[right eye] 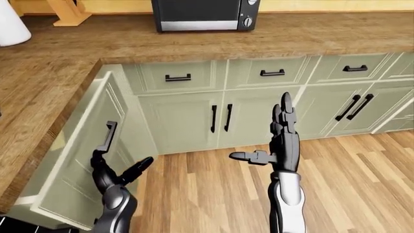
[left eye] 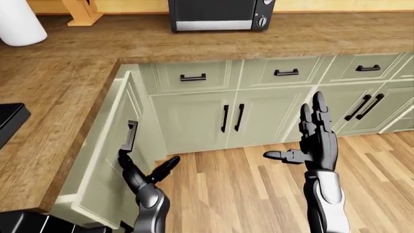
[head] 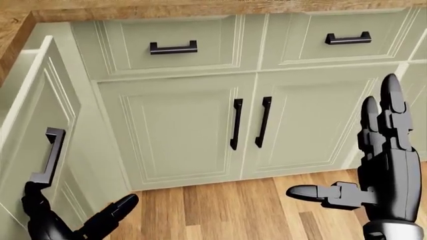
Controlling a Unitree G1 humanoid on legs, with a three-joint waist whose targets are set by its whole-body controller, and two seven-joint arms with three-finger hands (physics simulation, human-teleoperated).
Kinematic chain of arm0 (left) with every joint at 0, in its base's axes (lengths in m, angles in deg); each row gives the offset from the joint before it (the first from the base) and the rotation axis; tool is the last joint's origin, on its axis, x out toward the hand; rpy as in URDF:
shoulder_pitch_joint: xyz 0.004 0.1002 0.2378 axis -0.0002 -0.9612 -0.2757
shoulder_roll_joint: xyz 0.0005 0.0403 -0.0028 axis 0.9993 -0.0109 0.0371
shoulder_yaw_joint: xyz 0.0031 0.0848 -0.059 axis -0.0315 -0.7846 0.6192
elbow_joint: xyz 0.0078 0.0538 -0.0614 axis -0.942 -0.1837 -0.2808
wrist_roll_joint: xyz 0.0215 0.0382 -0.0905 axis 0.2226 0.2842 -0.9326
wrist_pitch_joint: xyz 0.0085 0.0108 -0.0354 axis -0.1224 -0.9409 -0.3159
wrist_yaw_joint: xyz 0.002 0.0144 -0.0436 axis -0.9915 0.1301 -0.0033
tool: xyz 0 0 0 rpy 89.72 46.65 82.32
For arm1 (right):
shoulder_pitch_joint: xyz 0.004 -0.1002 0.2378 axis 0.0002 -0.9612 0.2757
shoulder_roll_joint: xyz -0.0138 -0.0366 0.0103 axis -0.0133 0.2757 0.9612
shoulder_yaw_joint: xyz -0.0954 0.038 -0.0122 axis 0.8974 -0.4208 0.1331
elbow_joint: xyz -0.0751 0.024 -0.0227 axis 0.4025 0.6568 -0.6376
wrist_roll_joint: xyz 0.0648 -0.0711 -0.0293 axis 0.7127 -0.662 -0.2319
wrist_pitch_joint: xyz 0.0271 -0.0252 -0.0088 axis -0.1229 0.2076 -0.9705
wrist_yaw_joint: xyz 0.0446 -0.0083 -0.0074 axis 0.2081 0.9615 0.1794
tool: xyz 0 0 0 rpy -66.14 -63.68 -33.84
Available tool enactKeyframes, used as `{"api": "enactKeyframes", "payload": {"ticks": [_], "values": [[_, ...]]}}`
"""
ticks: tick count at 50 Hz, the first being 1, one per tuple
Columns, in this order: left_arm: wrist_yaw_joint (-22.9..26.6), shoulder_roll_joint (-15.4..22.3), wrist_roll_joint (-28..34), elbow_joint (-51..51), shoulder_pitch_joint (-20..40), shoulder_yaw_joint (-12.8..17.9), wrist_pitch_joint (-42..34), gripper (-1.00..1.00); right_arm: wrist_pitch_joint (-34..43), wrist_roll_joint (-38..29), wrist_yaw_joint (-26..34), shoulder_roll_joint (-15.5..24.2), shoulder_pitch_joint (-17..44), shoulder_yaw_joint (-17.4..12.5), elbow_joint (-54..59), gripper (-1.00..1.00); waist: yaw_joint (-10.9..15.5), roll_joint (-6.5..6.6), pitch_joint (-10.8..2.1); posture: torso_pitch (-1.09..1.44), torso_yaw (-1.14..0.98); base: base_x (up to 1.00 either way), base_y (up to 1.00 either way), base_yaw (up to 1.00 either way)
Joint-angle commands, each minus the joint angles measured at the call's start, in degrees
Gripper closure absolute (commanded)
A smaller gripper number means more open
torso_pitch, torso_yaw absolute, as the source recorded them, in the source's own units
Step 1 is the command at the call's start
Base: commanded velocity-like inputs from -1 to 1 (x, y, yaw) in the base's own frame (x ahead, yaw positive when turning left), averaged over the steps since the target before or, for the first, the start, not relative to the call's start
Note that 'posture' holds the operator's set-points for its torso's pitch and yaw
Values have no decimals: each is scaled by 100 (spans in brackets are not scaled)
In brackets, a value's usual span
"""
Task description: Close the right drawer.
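The open drawer [left eye: 107, 160] juts out of the left cabinet run under the wooden counter, its pale green front carrying a black handle [left eye: 130, 135]. Only a narrow strip of its inside shows in the head view, beside the drawer front [head: 33, 120]. My left hand [left eye: 147, 164] is open, its fingers lying against the drawer front just below the handle with the thumb spread to the right. My right hand [left eye: 307, 138] is open and upright in the air over the floor, touching nothing.
Closed drawers [left eye: 192, 77] and a double-door cabinet [left eye: 231, 118] fill the facing run. On the wooden counter [left eye: 71, 73] stand a microwave [left eye: 220, 14] and a white cylinder [left eye: 19, 22]. A black object [left eye: 9, 121] sits at the left edge. Plank floor [left eye: 246, 194] lies below.
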Motion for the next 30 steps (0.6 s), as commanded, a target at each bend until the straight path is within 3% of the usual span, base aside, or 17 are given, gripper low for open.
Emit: {"api": "enactKeyframes", "payload": {"ticks": [1, 30], "values": [[-334, 98, 73, 251, 57, 274, 294, -100, -170, 7, 5, 44, 109, -30, -227, -100, 58, 5, -111, 0, 0, 0, 0, 0], [-452, 439, -277, 168, 61, 824, 383, -100, -227, 8, 21, 45, 101, -28, -168, -100, 56, 40, -73, 0, 0, 0, 0, 0]]}}
